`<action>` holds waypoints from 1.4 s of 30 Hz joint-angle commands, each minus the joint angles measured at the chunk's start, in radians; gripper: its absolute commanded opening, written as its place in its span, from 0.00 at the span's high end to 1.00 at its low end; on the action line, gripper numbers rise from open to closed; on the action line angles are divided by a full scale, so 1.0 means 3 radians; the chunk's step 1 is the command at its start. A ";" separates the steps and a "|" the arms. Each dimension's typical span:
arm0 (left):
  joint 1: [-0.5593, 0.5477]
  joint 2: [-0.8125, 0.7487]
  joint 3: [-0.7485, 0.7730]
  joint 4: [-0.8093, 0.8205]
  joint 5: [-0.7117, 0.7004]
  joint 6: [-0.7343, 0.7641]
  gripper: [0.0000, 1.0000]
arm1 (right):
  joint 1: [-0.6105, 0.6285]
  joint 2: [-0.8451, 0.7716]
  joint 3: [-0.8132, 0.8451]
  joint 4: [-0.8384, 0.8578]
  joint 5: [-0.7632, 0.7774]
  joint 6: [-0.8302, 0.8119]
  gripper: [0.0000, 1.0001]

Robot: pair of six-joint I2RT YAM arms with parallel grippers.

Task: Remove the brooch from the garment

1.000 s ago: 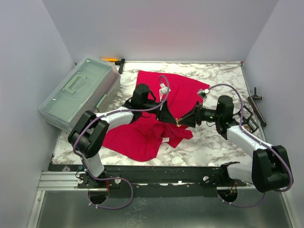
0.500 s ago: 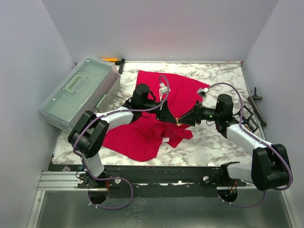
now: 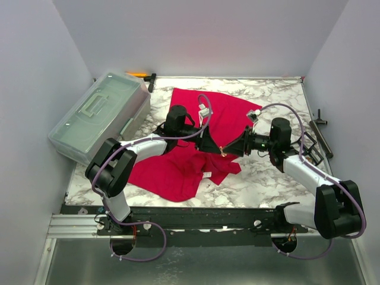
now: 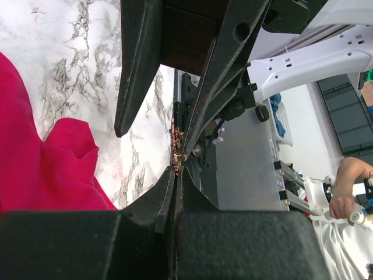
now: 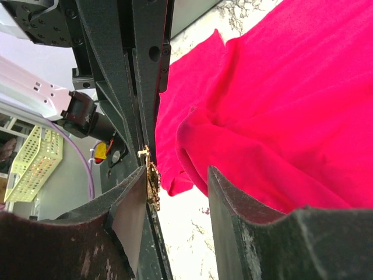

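The red garment [image 3: 178, 169] lies crumpled on the marble table [image 3: 261, 178], its white label [image 3: 208, 174] near the front fold. My left gripper [image 3: 218, 148] is shut on the small gold brooch [image 3: 222, 151], which pokes out past its fingertips [image 4: 173, 175] as a gold cluster [image 4: 178, 146]. My right gripper [image 3: 230, 149] meets it from the right, open, one finger [image 4: 137, 64] on each side. In the right wrist view the brooch [image 5: 150, 178] sits against the left pad [image 5: 131, 204], clear of the red cloth [image 5: 280, 105]. The right gripper [image 5: 176, 175] has a gap to its other pad.
A clear lidded plastic box [image 3: 101, 116] stands at the left edge of the table. A black and orange tool [image 3: 145, 76] lies at the back. Black tools [image 3: 320, 133] lie off the right edge.
The right gripper's jaws have narrowed around the brooch. The left gripper stays shut and both arms have barely moved.
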 commanded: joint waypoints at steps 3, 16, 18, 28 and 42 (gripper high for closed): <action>-0.0059 0.0041 -0.0051 0.0099 0.0154 -0.0010 1.00 | -0.0015 -0.0100 0.0054 0.0168 0.0302 0.0047 0.55; -0.0019 0.0081 -0.0035 0.0099 0.0148 -0.0030 1.00 | -0.0017 -0.0184 0.0020 0.0412 -0.0093 0.0236 0.45; -0.0010 0.0052 -0.0038 0.0099 0.0169 -0.0006 1.00 | -0.0027 -0.0196 0.0025 0.0371 -0.0102 0.0235 0.45; -0.0003 -0.0123 -0.0127 0.0099 0.0252 0.0141 1.00 | -0.0046 -0.0166 0.0070 0.0061 -0.0348 0.0085 0.53; -0.0008 -0.0119 -0.0107 0.0099 0.0247 0.0160 1.00 | -0.0044 -0.0120 0.0081 -0.0166 -0.0488 -0.0058 0.72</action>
